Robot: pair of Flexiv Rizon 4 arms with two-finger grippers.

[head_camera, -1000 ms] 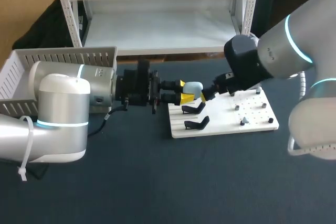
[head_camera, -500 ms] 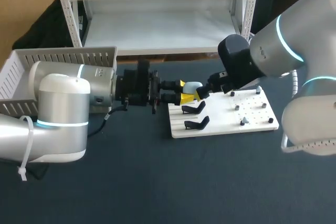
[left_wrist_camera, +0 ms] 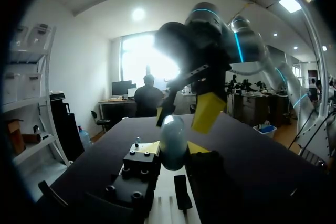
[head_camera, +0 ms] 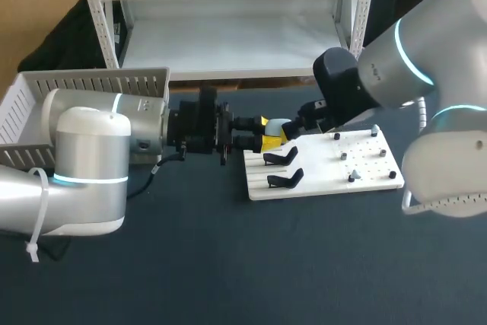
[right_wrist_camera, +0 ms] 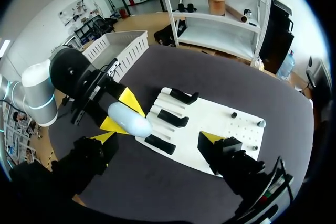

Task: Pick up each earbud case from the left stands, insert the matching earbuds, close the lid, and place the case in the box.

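A pale blue earbud case (head_camera: 277, 124) hangs in the air over the white board's (head_camera: 365, 176) left end, lid closed, with my left gripper (head_camera: 266, 133) shut on it. In the left wrist view the case (left_wrist_camera: 173, 139) sits between the yellow tips. My right gripper (head_camera: 293, 133) is open right beside the case; one of its yellow fingers (left_wrist_camera: 209, 112) shows just past it. In the right wrist view the case (right_wrist_camera: 129, 120) lies ahead of my wide-open right gripper (right_wrist_camera: 157, 140). Black stands (head_camera: 280, 158) on the board carry no cases.
Small pegs and dark bits (head_camera: 351, 176) dot the board's right half. A white slatted basket (head_camera: 84, 85) stands at the back left behind my left arm. Dark table cloth (head_camera: 251, 264) spreads in front of the board.
My right arm has swung left, bringing its open gripper up against the case. My left arm and the case it holds have stayed still.
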